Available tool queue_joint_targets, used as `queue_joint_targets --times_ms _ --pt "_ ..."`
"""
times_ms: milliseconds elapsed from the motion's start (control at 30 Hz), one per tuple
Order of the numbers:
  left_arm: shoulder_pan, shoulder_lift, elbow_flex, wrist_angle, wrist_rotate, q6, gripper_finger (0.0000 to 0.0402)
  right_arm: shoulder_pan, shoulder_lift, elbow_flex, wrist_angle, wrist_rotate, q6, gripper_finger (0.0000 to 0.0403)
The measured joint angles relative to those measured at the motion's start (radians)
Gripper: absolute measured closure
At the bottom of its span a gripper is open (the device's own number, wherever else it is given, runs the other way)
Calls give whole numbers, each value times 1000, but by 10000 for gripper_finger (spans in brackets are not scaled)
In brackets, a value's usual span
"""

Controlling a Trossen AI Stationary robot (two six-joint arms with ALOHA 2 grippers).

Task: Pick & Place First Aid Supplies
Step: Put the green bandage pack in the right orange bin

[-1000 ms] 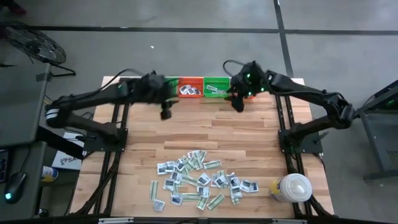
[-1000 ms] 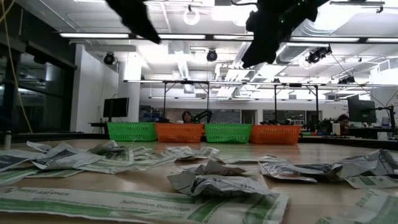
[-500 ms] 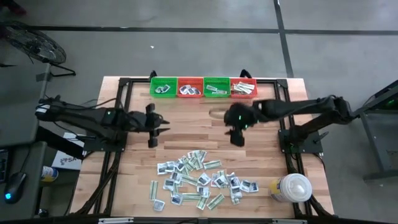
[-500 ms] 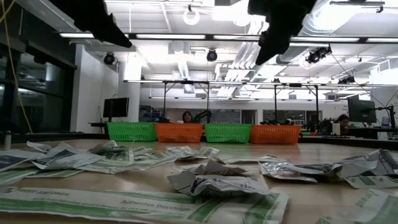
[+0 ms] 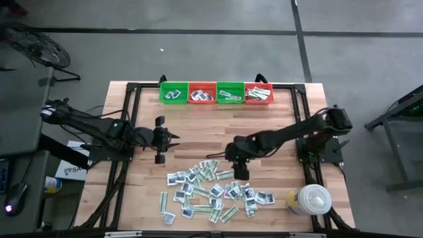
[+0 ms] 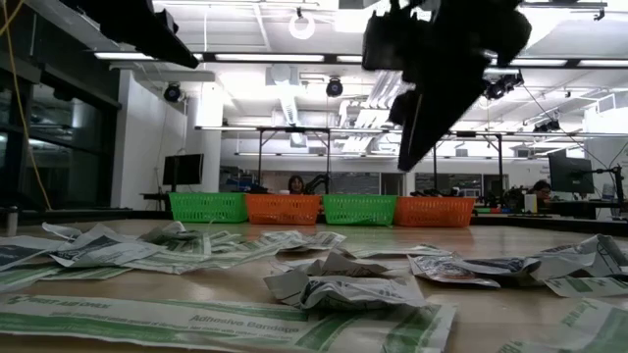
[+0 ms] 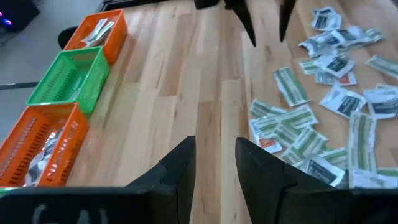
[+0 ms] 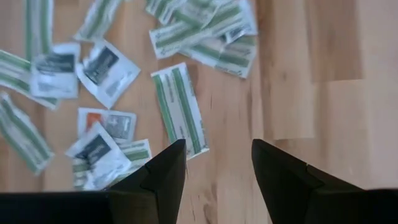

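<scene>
The first aid supplies are a loose pile of small white/grey square packets and pale-green strips lying flat on the near half of the table, also in the low view. My right gripper is open and empty above the pile's far edge; its wrist view shows the fingers over bare wood beside a green strip packet. My left gripper is open and empty, left of the table's middle, above bare wood, with packets beyond it.
Four small baskets, green, orange, green and orange, stand in a row along the far edge, each holding packets. A big white round lidded container stands at the near right corner. Bare wood lies between the baskets and the pile.
Both grippers left the far baskets. My right gripper travelled from the second green basket toward the near edge and down to the pile's far edge. My left gripper swung toward the near and left, then stayed left of the middle. The packets have not moved.
</scene>
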Motion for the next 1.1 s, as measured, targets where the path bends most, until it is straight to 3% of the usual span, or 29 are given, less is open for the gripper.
queue_joint_targets --times_ms 267,633,767,1033,1100 --pt "-7 0 0 1 -15 -8 292 46 147 0 46 20 -146 226" --pt "-5 0 0 1 -2 -12 292 110 272 8 47 118 -149 234" --pt "-5 0 0 1 -3 -12 292 128 297 13 62 121 -145 265" --pt "-5 0 1 1 -3 -13 292 120 297 11 49 115 -126 385" --pt "-5 0 1 1 -3 -13 292 114 297 11 49 110 -122 396"
